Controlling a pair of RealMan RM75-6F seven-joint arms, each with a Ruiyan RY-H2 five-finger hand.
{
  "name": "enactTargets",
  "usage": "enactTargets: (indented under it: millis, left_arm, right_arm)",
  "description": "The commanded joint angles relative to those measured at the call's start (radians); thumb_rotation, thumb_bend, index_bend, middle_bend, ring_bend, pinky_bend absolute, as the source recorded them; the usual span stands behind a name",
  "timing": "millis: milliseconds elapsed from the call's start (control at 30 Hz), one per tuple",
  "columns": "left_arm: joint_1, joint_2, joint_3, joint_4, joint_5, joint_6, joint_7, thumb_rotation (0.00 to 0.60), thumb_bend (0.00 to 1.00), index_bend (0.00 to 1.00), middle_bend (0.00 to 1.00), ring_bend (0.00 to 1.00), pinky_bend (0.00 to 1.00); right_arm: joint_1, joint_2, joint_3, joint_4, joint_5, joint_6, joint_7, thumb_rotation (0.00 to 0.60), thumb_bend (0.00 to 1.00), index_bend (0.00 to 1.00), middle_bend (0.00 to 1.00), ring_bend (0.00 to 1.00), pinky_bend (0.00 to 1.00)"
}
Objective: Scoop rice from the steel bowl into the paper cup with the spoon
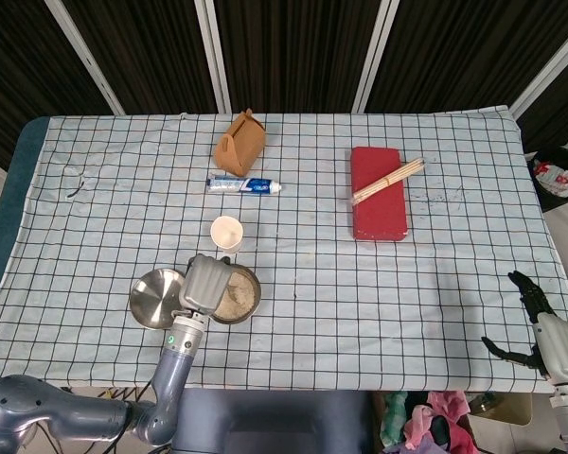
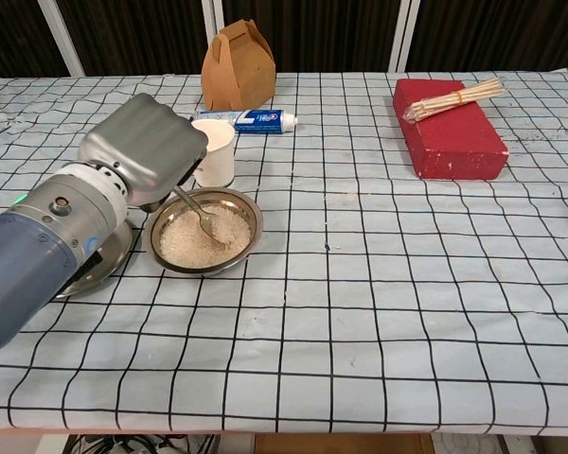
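Head view first. The steel bowl (image 1: 239, 295) is seen near the front edge of the checked tablecloth (image 1: 360, 284), with a pale layer of rice (image 1: 235, 301) in it. The left hand (image 1: 204, 283) is parked over the bowl's left rim, so part of the bowl is hidden. Just left of it, touching or nearly so, a second steel dish (image 1: 155, 298) is seen, and nothing can be made out inside. The paper cup (image 1: 227, 233) is stood upright just behind the bowl; its contents can't be told from here. Further back a brown paper box (image 1: 239, 143) and a toothpaste tube (image 1: 244, 184) are laid out, and off to the right a red block (image 1: 378, 193) is topped with a bundle of sticks (image 1: 388, 180). The right hand (image 1: 535, 326) is held off the table's front right corner, fingers spread, nothing in it.

Chest view now. The spoon (image 2: 200, 217) is gripped by the left hand (image 2: 142, 152), handle slanting down to the right, its scoop end sat in the rice (image 2: 199, 240) in the steel bowl (image 2: 206, 233). The paper cup (image 2: 214, 151) is seen right behind the bowl, partly covered by the hand, inside not visible. The brown paper box (image 2: 237, 65) is closed.
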Motion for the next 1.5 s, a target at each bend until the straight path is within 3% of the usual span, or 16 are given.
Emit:
enactTargets:
  millis: [33,567,1033,1500]
  left_arm:
    - [0.012,0.013,-0.006,-0.011,0.009,0.002,-0.014,0.6,0.46,0.76,1.0,1.0,1.0]
    - [0.062,0.091,-0.018,-0.078,0.065,-0.001,-0.07,0.6,0.46,0.76,1.0,1.0,1.0]
    - [0.045,0.141,-0.118,-0.127,0.039,-0.005,-0.044,0.6,0.46,0.76,1.0,1.0,1.0]
    - [-0.041,0.151,-0.252,-0.046,-0.068,-0.07,-0.004,0.6,0.46,0.76,1.0,1.0,1.0]
  right_arm:
    - [0.0,0.0,-0.001,-0.001,0.0,0.0,-0.001,0.6,0.16,0.0,0.0,0.0,0.18]
    - [-0.001,0.002,-0.001,-0.003,0.001,0.0,-0.004,0.6,0.16,0.0,0.0,0.0,0.18]
    - [-0.002,0.003,-0.002,-0.002,0.0,0.001,-0.004,0.6,0.16,0.0,0.0,0.0,0.18]
    - [-0.003,0.005,0.0,-0.005,0.007,-0.002,-0.001,0.6,0.16,0.0,0.0,0.0,0.18]
